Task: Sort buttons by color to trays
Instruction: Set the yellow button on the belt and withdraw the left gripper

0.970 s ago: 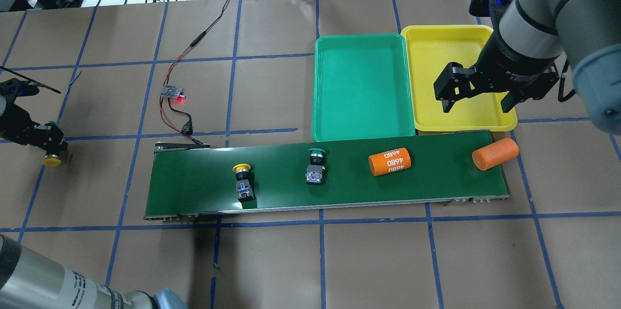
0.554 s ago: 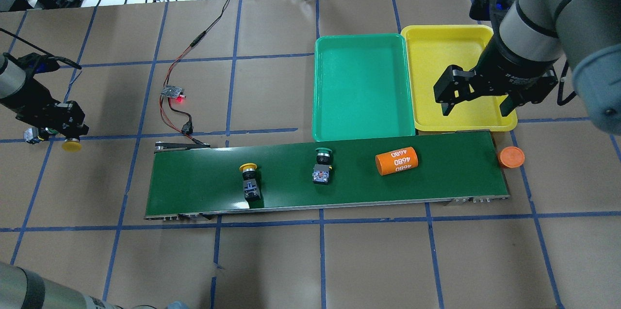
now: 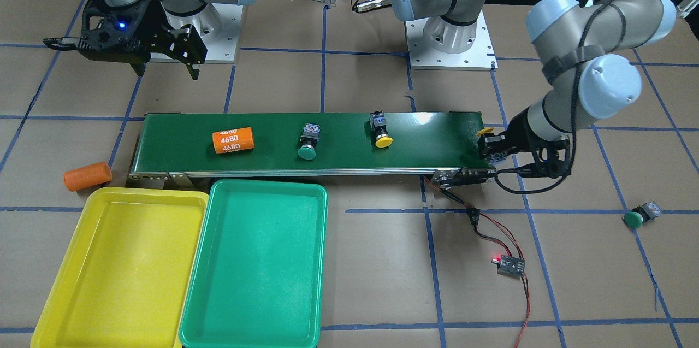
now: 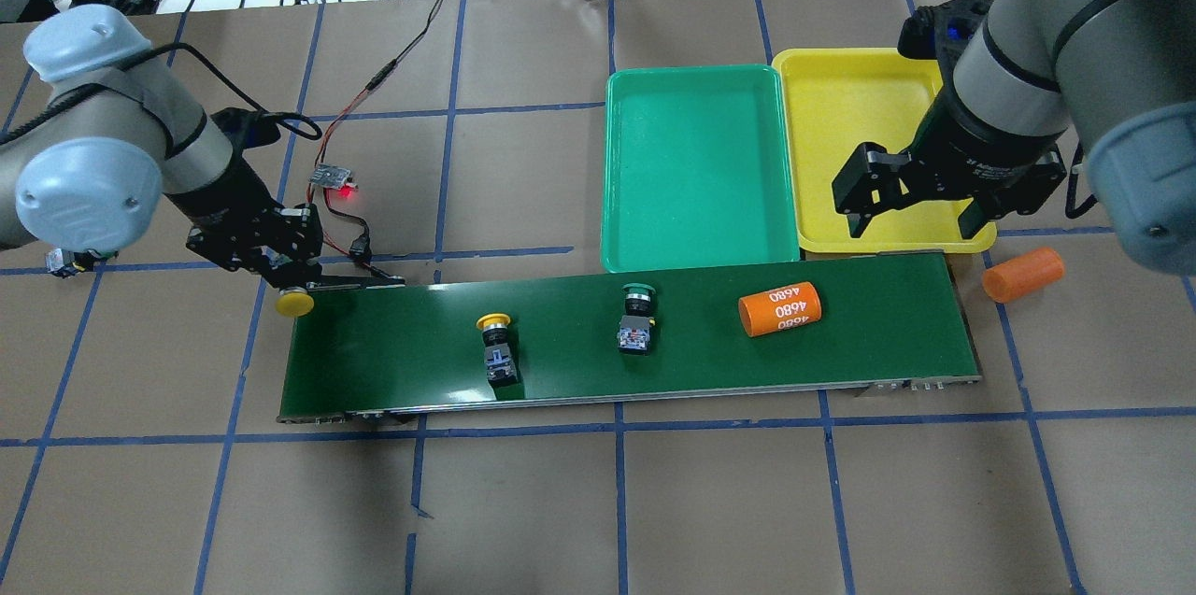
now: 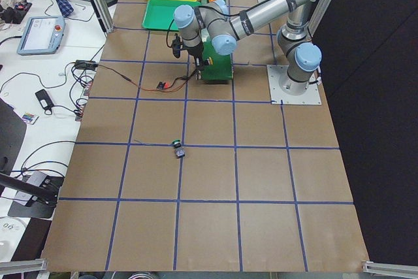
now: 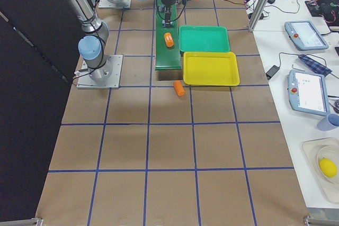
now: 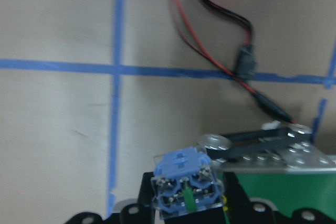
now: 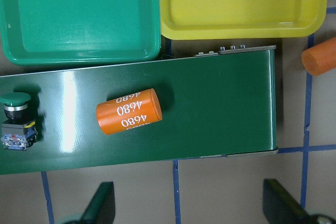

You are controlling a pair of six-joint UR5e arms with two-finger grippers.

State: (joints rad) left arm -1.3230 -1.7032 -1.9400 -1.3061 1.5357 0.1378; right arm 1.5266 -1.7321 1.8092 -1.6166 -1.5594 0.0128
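Left gripper (image 4: 280, 266) clamped on yellow button (image 4: 294, 303) at belt (image 4: 392, 361) start: loading step, I judge. Right gripper (image 4: 914, 219) spread wide by yellow tray (image 4: 841, 91). Next I lower, release; then right takes green button (image 4: 638, 319) mid-belt.

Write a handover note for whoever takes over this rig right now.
Left gripper: jaws shut on a yellow button at one end of the belt. Right gripper: open, empty, raised near the tray end.
On the belt: second yellow button, green button. The other green button lies on the table.
Done: nothing; green tray and yellow tray hold no buttons.
Left: all four buttons into matching trays.
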